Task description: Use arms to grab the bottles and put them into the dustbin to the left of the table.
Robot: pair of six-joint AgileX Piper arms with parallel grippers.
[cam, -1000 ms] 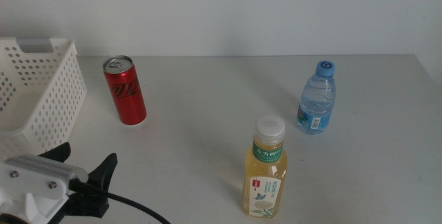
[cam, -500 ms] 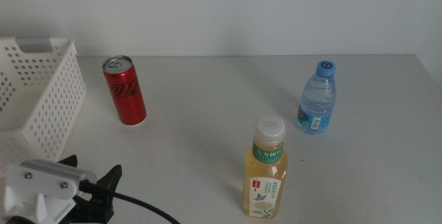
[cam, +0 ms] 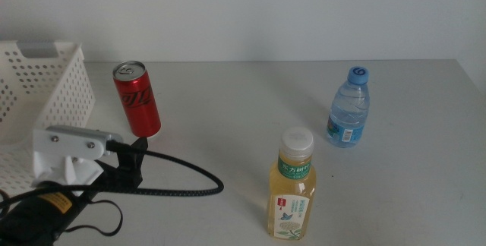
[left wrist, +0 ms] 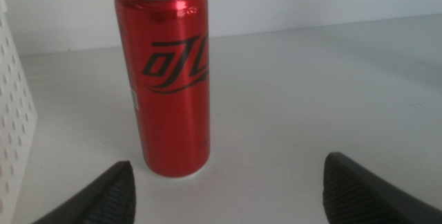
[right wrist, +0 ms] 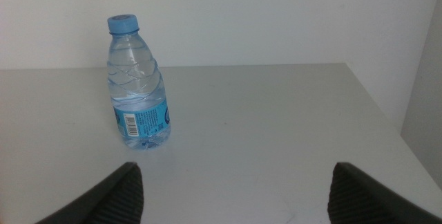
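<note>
At far left stands the dustbin [cam: 45, 102]. Just right of it, the left gripper [left wrist: 228, 186], jaws spread wide, faces the upright red can [cam: 137, 99]. The tea bottle [cam: 291, 194] stands nearer; the water bottle [cam: 348, 108] stands right, facing the right gripper [right wrist: 231, 193], likewise spread.

— Where does the red soda can [cam: 137, 99] stand?
— Upright on the tabletop [cam: 243, 117], near the dustbin [cam: 45, 102], a white basket with rows of small holes at the left edge. Its silver top is closed.
— And the tea bottle [cam: 291, 187]?
— Upright toward the front, yellow, with a green label and white cap, well apart from the can.
— The water bottle [cam: 348, 108]?
— Upright at the right, small, clear, blue-capped with a blue label.
— The arms?
— The left pincer [left wrist: 228, 189] sits just before the can, jaws spread; the right pincer [right wrist: 231, 193] faces the water bottle, jaws also apart.
</note>
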